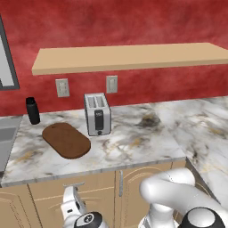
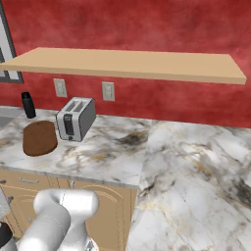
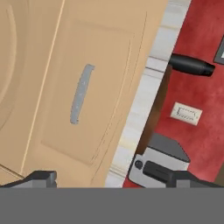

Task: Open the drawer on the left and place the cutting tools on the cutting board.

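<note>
Drawer (image 3: 83, 96) sits shut below the counter (image 1: 133, 142), its silver handle (image 3: 81, 94) facing the released gripper (image 3: 113, 179), well apart. Opening looks like the step in hand; next, close in and straddle that handle. Cutting board (image 1: 66, 140) lies beside the toaster (image 1: 97, 114).

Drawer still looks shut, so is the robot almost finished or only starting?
Only starting. Nothing looks done: the drawer is shut and the cutting board is bare. In hand: the open, empty end effector faces the drawer's silver handle. Left: pull the drawer open and move the cutting tools onto the board.
</note>
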